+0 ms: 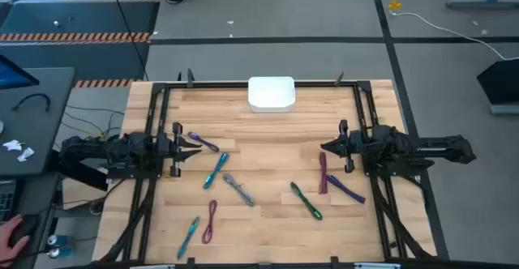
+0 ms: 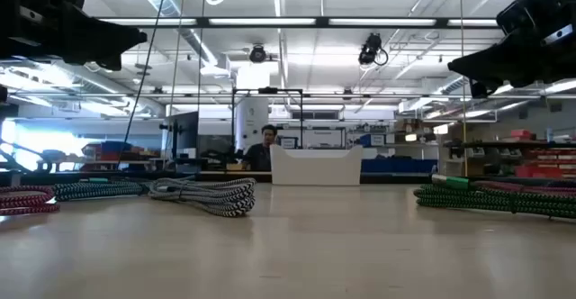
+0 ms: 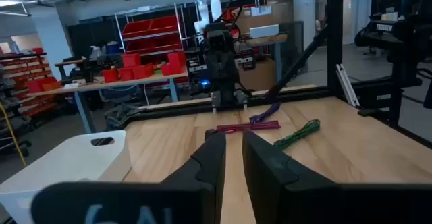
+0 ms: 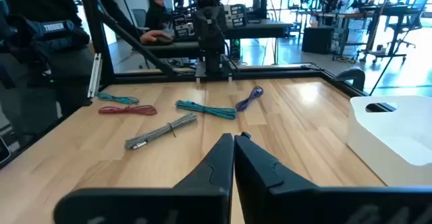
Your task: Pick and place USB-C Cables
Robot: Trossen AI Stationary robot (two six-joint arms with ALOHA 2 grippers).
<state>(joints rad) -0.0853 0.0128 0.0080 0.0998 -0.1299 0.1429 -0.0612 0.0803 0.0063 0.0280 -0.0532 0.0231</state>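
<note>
High view: I saw USB-C Cables [image 1: 243, 192] scattered mid-table, white bin [image 1: 271, 93] at far edge. Left wrist: left gripper [image 3: 233, 158] slightly apart, empty. Right wrist: right gripper [image 4: 233, 150] seemingly closed, empty.

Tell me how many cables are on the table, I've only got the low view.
Observer: Eight in the high view, including a purple USB-C cable right by the left tool.
Operator: What's near the right tool?
Observer: The right tool hangs by one end of a maroon cable.
Operator: Is it holding anything?
Observer: No, its wrist view shows it shut on nothing.
</note>
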